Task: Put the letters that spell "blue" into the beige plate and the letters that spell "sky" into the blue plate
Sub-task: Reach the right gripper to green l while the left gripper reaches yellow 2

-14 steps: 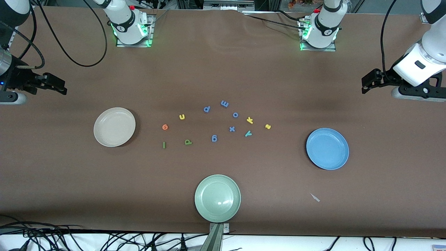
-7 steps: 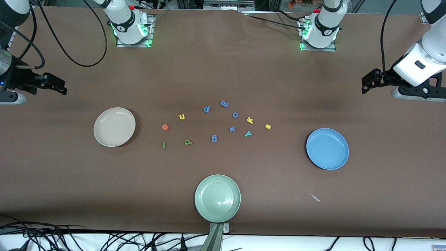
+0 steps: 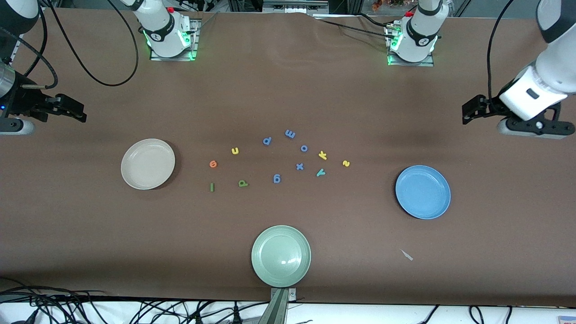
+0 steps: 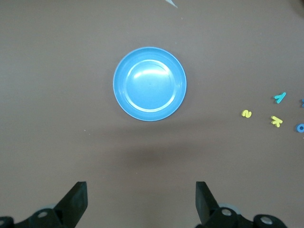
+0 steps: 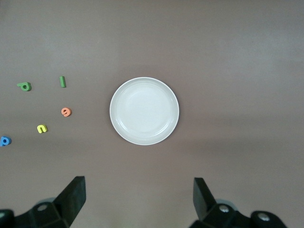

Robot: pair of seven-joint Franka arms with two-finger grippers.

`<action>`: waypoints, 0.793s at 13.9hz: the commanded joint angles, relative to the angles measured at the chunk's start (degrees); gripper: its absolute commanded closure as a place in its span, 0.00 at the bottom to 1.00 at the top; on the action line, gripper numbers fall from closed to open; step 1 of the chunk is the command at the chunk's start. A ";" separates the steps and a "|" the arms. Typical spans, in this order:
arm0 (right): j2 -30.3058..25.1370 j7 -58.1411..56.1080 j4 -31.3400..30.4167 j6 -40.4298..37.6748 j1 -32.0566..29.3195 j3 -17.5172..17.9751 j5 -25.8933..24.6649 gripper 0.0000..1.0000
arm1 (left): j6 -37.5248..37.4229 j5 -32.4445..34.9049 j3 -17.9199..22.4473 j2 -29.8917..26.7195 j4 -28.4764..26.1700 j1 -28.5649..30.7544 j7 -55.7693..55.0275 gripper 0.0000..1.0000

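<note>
My left gripper [image 4: 140,202] hovers, fingers spread and empty, near the blue plate [image 4: 124,92]; my right gripper [image 5: 139,199], likewise spread, near the beige plate [image 5: 118,123]. Letters lie on the counter [image 3: 288,90] between both plates.

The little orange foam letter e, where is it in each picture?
Front view: the small orange foam letter e lies beside the round beige plate.
Left wrist view: not in it.
Right wrist view: the e lies beside that plate.
Shared landmark: the beige plate.
</note>
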 commanded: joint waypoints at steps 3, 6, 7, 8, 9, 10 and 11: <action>1.42 0.12 0.54 1.00 0.00 -0.03 0.15 0.00 | -0.32 -1.65 -0.14 11.00 6.23 -5.47 -0.26 0.00; 4.14 0.12 0.54 3.29 0.27 0.23 1.11 0.00 | -0.32 -1.39 -0.05 18.04 10.98 -10.15 -13.39 0.00; 5.55 0.12 0.45 4.07 0.44 0.41 1.73 0.00 | -0.06 -1.74 -0.49 20.06 11.95 -10.85 -18.58 0.00; 7.13 0.12 0.45 5.30 1.66 0.93 1.82 0.00 | 1.51 -1.66 -0.84 21.65 12.39 -12.59 -23.67 0.00; 8.10 0.12 0.45 7.14 2.98 1.11 1.74 0.00 | 4.57 -1.57 -0.84 22.27 11.70 -13.92 -29.56 0.00; 9.76 0.03 0.45 9.16 4.47 1.11 1.47 0.00 | 6.34 -2.00 -0.84 23.32 11.26 -14.10 -35.53 0.00; 11.87 0.03 0.80 10.57 6.14 1.11 0.86 0.00 | 6.88 -4.27 -0.93 24.73 11.34 -14.37 -42.73 0.00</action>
